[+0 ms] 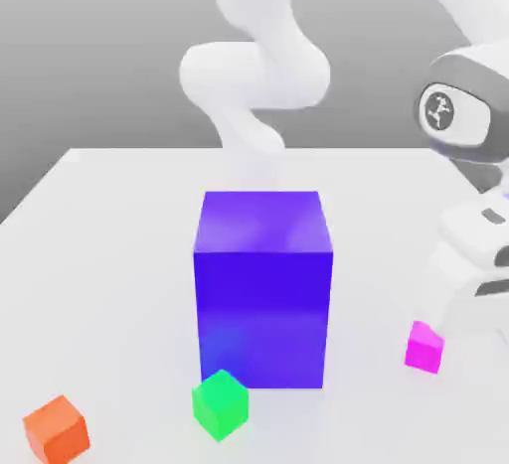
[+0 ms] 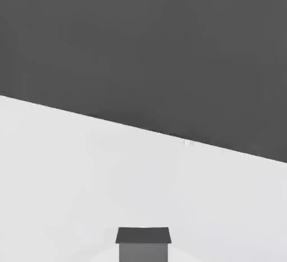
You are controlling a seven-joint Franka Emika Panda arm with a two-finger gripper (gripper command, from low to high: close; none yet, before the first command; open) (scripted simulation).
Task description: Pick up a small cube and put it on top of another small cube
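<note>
End effector (image 1: 442, 298) pressed together at right edge of frame, just above magenta cube (image 1: 424, 347); green cube (image 1: 220, 404) and orange cube (image 1: 58, 428) at lower left on desk (image 1: 109, 243), fronting big blue block (image 1: 262, 288).

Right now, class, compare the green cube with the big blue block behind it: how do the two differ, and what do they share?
Size: the green cube is small; the blue block is far larger and taller.
Colour: the cube is bright green; the block is deep blue-violet.
Pose: in the exterior view the green cube is turned with a corner toward the camera; the blue block shows a flat front face.
Shared: both are box-shaped and stand on the white table.
</note>
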